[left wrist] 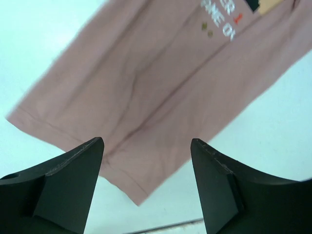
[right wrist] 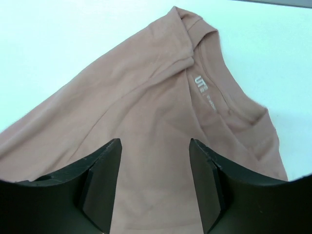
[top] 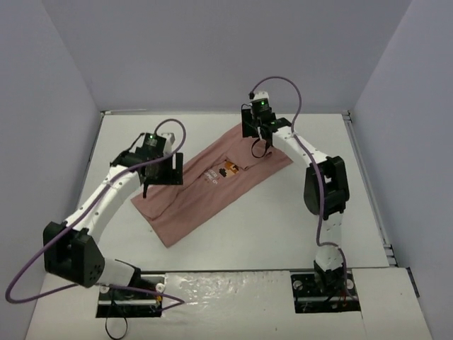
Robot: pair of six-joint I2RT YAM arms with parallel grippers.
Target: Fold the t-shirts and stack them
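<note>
Top view: the t-shirt (top: 212,188) lies folded into a long strip in the middle of the surface (top: 283,234), slanting from near left toward the far right corner. The left gripper (top: 159,177) is over its left edge and the right gripper (top: 258,142) over its far end.

Left wrist: both fingers (left wrist: 73,170) stand spread and empty above the hem, with the white lettering (left wrist: 219,19) beyond.

Right wrist: the fingers (right wrist: 102,170) stand apart and empty above the collar (right wrist: 234,105) and neck label (right wrist: 199,83).

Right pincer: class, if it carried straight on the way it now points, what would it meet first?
The pink t-shirt. The right pincer points down at the cloth just below the neck label, and nothing lies between its open jaws. How far above the cloth it hangs is unclear.
</note>
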